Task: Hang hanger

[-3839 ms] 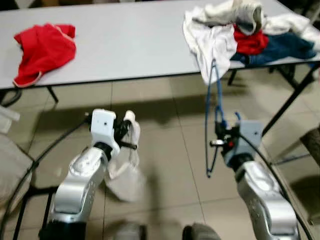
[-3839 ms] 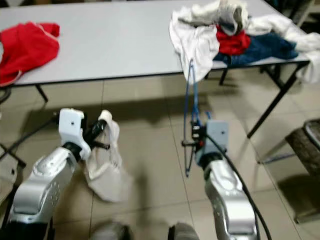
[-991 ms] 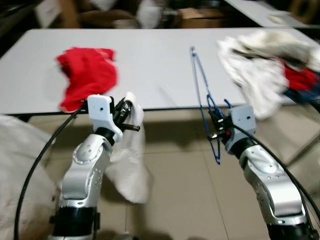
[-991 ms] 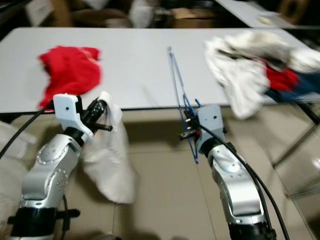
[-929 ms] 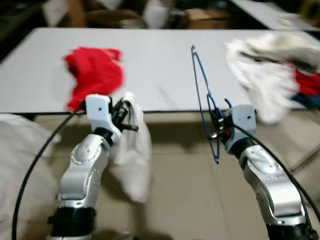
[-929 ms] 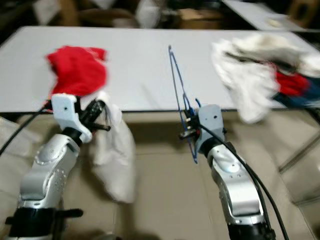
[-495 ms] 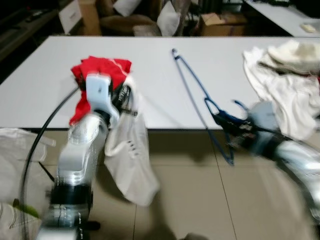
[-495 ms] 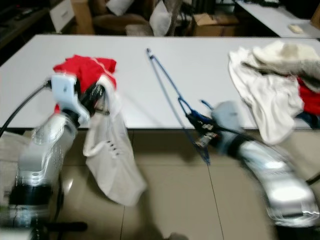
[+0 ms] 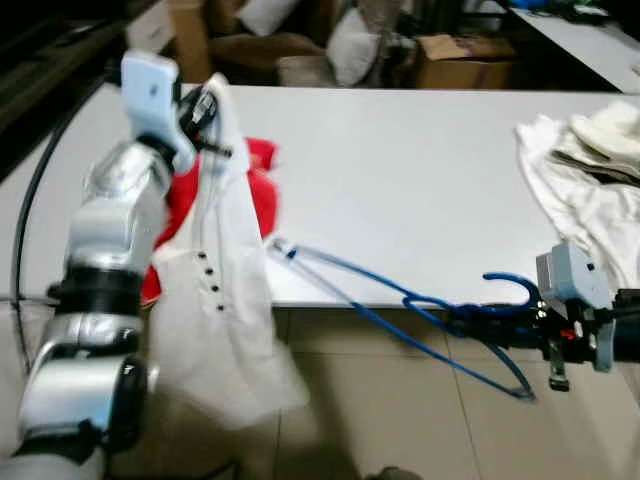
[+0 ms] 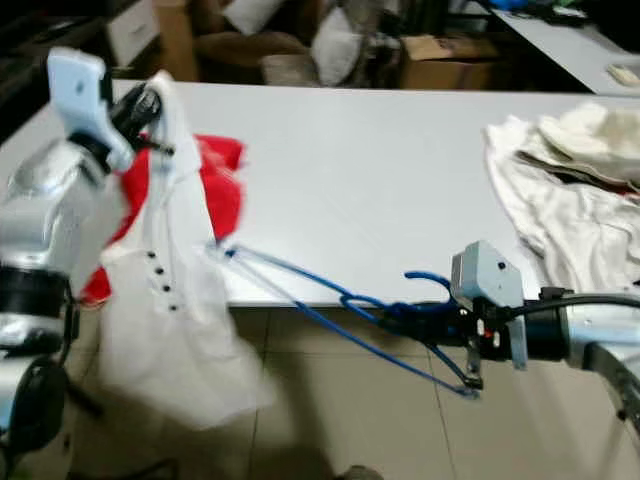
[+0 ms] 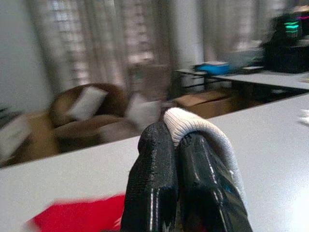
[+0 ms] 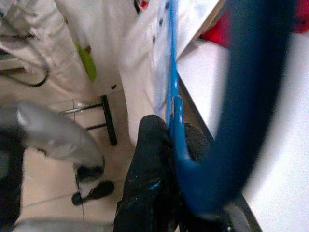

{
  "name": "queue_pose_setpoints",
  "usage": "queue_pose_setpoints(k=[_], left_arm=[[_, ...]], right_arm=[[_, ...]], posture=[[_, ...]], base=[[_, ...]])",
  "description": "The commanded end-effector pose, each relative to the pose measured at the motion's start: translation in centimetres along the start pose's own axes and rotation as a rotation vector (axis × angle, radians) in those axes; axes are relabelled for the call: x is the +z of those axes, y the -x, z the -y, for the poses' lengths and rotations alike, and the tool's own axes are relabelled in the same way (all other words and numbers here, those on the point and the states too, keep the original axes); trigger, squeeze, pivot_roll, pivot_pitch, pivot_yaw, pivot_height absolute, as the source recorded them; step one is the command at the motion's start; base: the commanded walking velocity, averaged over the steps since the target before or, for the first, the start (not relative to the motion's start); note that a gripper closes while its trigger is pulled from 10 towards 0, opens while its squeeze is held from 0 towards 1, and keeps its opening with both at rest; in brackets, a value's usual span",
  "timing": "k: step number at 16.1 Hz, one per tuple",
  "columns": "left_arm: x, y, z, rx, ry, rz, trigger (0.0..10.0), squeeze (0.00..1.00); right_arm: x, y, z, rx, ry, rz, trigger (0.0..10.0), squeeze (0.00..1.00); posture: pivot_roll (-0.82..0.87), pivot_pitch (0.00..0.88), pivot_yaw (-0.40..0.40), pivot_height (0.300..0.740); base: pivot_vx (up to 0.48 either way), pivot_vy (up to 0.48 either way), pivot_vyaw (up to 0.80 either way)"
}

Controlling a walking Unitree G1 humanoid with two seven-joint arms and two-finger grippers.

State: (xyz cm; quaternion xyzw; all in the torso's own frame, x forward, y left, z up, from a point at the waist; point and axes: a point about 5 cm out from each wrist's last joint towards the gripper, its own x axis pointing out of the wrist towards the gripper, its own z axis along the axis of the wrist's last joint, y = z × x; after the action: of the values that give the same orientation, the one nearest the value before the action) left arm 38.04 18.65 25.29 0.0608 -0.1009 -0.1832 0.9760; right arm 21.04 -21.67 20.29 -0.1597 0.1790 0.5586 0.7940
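A blue wire hanger (image 9: pixel 505 278) lies almost level at the table's front edge, its long tip reaching left to the white shirt (image 9: pixel 215 300). My right gripper (image 9: pixel 472 322) is shut on the hanger near its hook; the right wrist view shows the black fingers (image 12: pixel 152 174) clamped on the blue wire (image 12: pixel 172 87). My left gripper (image 9: pixel 205 108) is raised high at the left, shut on the shirt's collar (image 11: pixel 203 130). The buttoned shirt hangs down from it in front of the table (image 9: pixel 400 170).
A red garment (image 9: pixel 262 185) lies on the white table behind the hanging shirt. A heap of white clothes (image 9: pixel 590 170) covers the table's right end. Cardboard boxes (image 9: pixel 455 45) and cushions stand beyond the table. Tiled floor lies below my arms.
My left arm has lifted the shirt higher, up over the table's edge. My right gripper has swung the hanger from upright to nearly level, its tip toward the shirt. The camera has shifted too.
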Motion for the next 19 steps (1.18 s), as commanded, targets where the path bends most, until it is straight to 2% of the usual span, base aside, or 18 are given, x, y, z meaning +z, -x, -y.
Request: queue_pose_setpoints(k=[1,3,6,9,11,13,15,16,17,18,19], left_arm=[[2.0,-0.4,-0.3,-0.03,-0.014,0.075,10.0,0.0],[3.4,-0.9,1.5,-0.154,0.01,0.114,10.0,0.0],[4.4,-0.6,3.5,-0.292,0.046,0.151,10.0,0.0],[5.5,1.2,4.9,-0.411,0.066,0.187,10.0,0.0],[6.2,1.7,5.4,-0.45,0.102,0.217,10.0,0.0],[7.2,1.9,6.1,-0.487,0.118,0.258,10.0,0.0],[8.6,2.0,6.4,-0.501,0.151,0.312,10.0,0.0],[10.1,1.9,6.5,-0.511,0.201,0.383,10.0,0.0],[11.0,1.9,6.5,-0.516,0.219,0.425,10.0,0.0],[12.5,2.0,6.0,-0.492,0.26,0.509,10.0,0.0],[13.3,2.1,5.5,-0.47,0.287,0.55,10.0,0.0]], right_arm=[[0.7,-0.4,0.1,0.023,0.039,0.002,10.0,0.0],[0.7,-1.5,1.0,-0.001,0.055,-0.012,10.0,0.0],[0.9,-2.8,2.3,-0.073,0.091,-0.022,10.0,0.0],[1.5,-4.0,3.1,-0.099,0.133,-0.008,10.0,0.0],[1.8,-4.5,3.8,-0.119,0.151,-0.002,10.0,0.0],[2.8,-5.0,5.6,-0.206,0.197,0.012,10.0,0.0],[3.4,-4.8,8.1,-0.358,0.195,-0.018,10.0,0.0],[4.7,-4.3,10.8,-0.549,0.217,0.001,10.0,0.0],[5.8,-4.0,12.1,-0.659,0.228,0.031,10.0,0.0],[9.4,-3.1,13.2,-0.813,0.318,0.232,10.0,0.0],[11.7,-2.4,13.3,-0.865,0.338,0.41,10.0,0.0]], posture=[[-0.07,0.009,0.032,0.74],[-0.07,0.007,0.032,0.74],[-0.07,0.008,0.036,0.74],[-0.06,0.017,0.027,0.74],[-0.06,0.02,0.02,0.74],[-0.05,0.021,0.014,0.74],[-0.05,0.021,0.008,0.74],[-0.04,0.023,0.007,0.74],[-0.04,0.024,0.009,0.74],[-0.04,0.024,0.009,0.74],[-0.03,0.023,0.006,0.74]], base=[[0.431,0.0,0.0],[0.429,0.0,0.0],[0.425,0.0,0.0],[0.121,0.0,0.0],[0.0,0.0,0.0],[0.0,0.0,0.0],[0.0,0.0,0.0],[0.0,0.0,0.0],[0.0,0.0,0.0],[0.0,0.0,0.0],[0.0,0.0,0.0]])
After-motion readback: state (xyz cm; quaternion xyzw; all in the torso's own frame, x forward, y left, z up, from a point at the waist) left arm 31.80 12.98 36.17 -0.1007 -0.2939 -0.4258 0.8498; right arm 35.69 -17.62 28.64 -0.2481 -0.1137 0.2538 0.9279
